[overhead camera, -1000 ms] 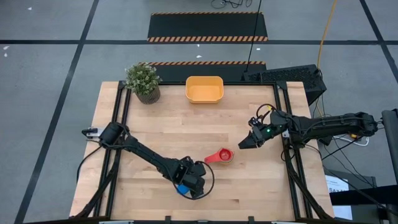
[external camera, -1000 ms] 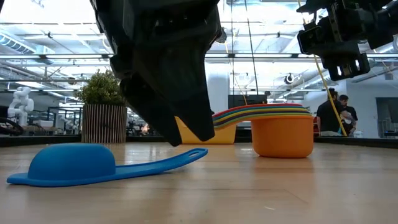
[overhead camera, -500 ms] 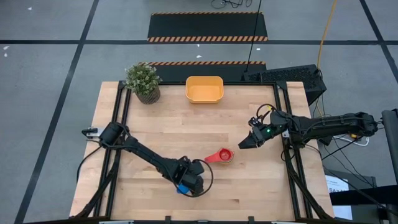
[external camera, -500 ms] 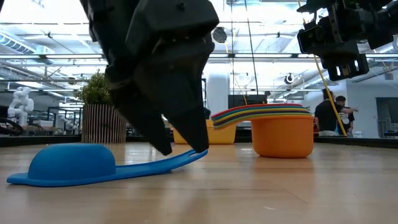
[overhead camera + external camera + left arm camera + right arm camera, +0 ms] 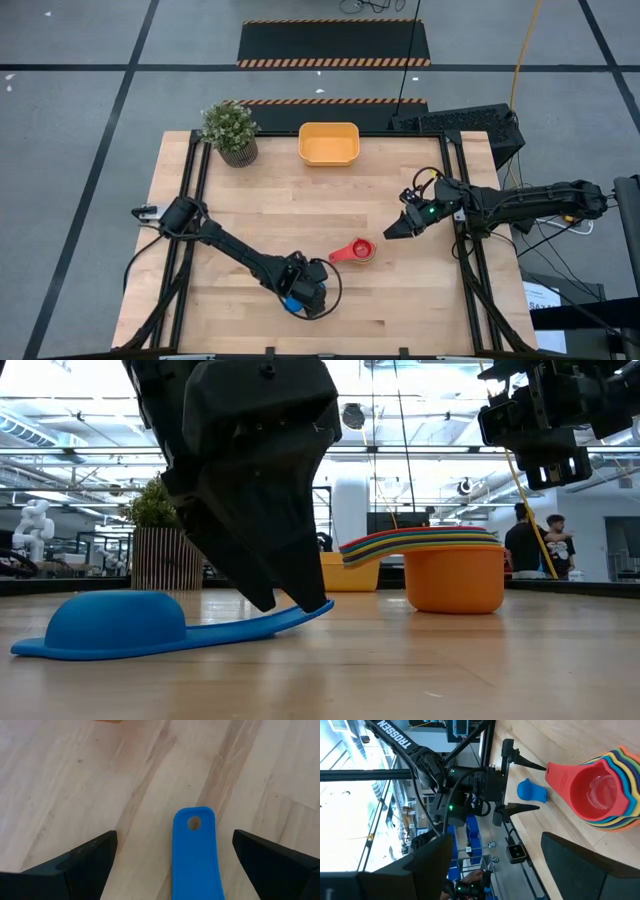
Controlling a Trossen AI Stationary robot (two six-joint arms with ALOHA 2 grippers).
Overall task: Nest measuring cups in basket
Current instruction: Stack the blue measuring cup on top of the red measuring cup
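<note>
Left gripper (image 5: 297,298) sat low over the near part of the desk (image 5: 300,215), jaws spread wide and released, holding nothing. In the left wrist view its two dark fingers (image 5: 75,865) stood far apart on either side of the handle of a blue cup (image 5: 196,855), neither one touching it. The handle was flat with a small round hole near its tip. In the low view the fingertips reached down to the handle, tips at or just above the wood; contact could not be told.

Blue cup (image 5: 120,625) lay bowl-down on the desk, dome up, handle running out flat and slightly raised at its end.

Right gripper (image 5: 392,231) hung above the right side of the desk, jaws also open and empty, near the stack of cups (image 5: 357,250) but clear of it.

The stack stood upright on the wood, apart from the blue cup. Red cup (image 5: 585,790) was innermost, with yellow, orange, green and blue rims showing around it; an orange cup (image 5: 455,578) formed the outside, handles fanned to one side.

Basket (image 5: 328,143), orange-yellow, stood at the far edge of the desk, well apart from all cups, beside a potted plant (image 5: 231,131). Two people (image 5: 538,542) were in the room behind.
</note>
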